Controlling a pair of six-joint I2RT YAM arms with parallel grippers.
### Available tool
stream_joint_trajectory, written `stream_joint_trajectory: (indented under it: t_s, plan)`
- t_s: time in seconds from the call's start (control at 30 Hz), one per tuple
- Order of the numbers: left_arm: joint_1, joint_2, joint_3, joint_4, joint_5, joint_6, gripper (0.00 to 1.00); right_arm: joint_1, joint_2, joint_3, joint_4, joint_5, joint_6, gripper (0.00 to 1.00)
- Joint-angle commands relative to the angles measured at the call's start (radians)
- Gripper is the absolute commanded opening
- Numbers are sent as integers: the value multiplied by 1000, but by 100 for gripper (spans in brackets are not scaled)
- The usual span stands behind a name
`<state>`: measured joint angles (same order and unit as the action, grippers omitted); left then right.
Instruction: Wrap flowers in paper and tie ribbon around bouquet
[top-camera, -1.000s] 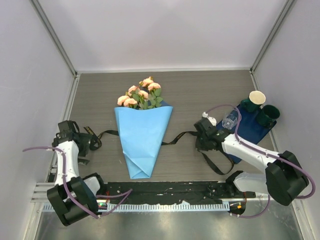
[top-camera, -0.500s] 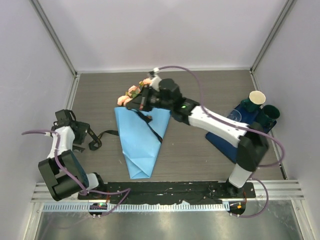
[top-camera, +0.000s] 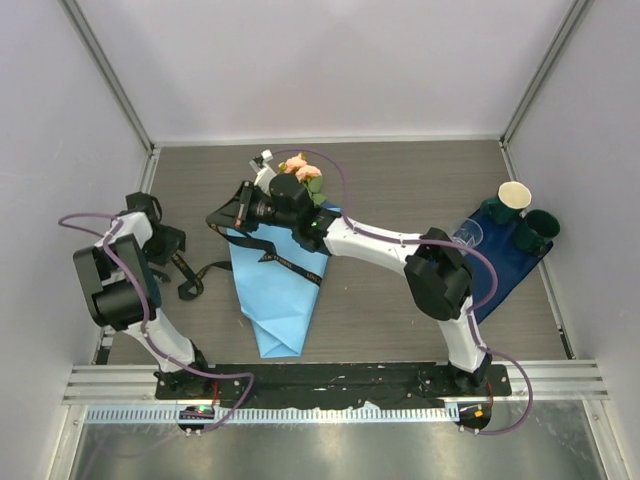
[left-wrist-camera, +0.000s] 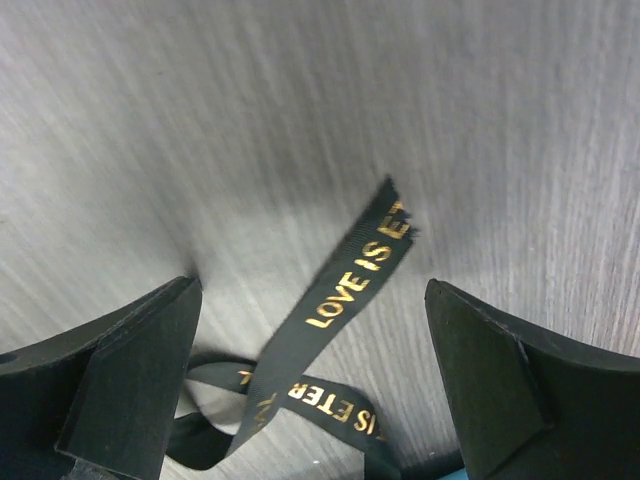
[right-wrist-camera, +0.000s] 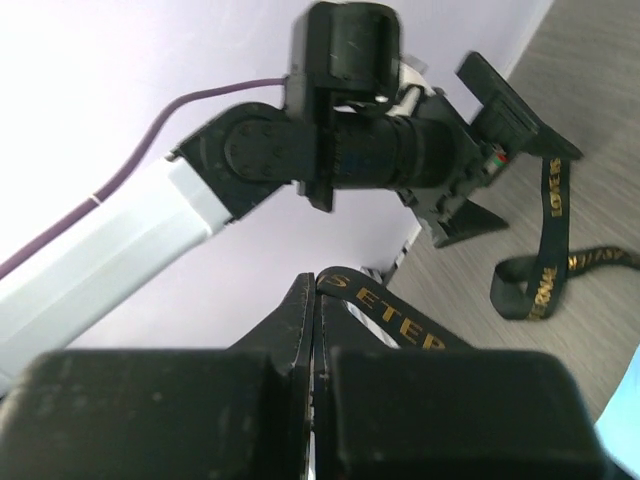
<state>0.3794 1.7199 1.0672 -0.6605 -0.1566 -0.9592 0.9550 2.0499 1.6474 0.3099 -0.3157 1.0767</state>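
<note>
I see the bouquet, a cone of light sky-blue paper, lying flat on the grey wood-grain table, left of centre. Its long axis runs from the folded tip near the arm bases to the wide mouth at the far end. The pale pink-peach roses stick out there and point at the back wall.

My right arm reaches far across to the left, over the mouth of the cone. The right gripper sits just past the cone's left edge, clenched on the narrow black ribbon with gold lettering. From there the ribbon slants across the blue paper toward its right edge.

My left arm is folded tight at the table's left edge. The left gripper points down with its jaws spread wide, grasping nothing.

The left wrist camera adds that a frayed ribbon end lies on the wood between those open fingers, touching neither. The right wrist camera shows its jaws pressed together on the lettered band. It also shows the left arm opposite, with more ribbon curled on the table below it.
</note>
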Motion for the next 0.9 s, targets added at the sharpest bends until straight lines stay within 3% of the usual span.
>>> stream_joint_trajectory:
  t_s: [0.0, 0.1, 0.13, 0.17, 0.23, 0.27, 0.3, 0.33, 0.37, 0.5, 0.7, 0.87]
  plan:
    - [-86, 93, 75, -11, -122, 13, 100, -7, 16, 58, 147, 12, 23, 1]
    - [-115, 159, 120, -68, -150, -15, 96, -7, 27, 48, 176, 15, 43, 1]
    - [-114, 164, 106, -76, -156, -29, 90, -7, 29, 48, 181, 17, 46, 1]
    - [-114, 162, 94, -80, -168, -41, 73, -7, 32, 49, 181, 18, 48, 1]
    - [-116, 141, 45, -64, -204, -61, 59, -7, 35, 52, 181, 26, 52, 1]
    - [-111, 133, 33, -48, -210, -62, 42, -7, 35, 52, 181, 32, 54, 1]
    - [-111, 119, 19, -48, -218, -64, 33, -7, 36, 54, 181, 36, 57, 1]
    - [-109, 110, 17, -62, -219, -69, 9, -7, 39, 54, 182, 43, 61, 1]
    - [-109, 100, 19, -71, -219, -73, 3, -7, 42, 52, 204, 43, 80, 1]
    - [-108, -6, 20, -94, -262, -56, 0, -4, 67, 54, 258, 38, 140, 1]
    - [-109, -327, 77, -251, -478, -107, 0, 30, 137, 126, 350, 9, 232, 1]
    - [-112, -593, 80, -297, -552, -119, 0, 65, 223, 190, 275, -14, 258, 2]
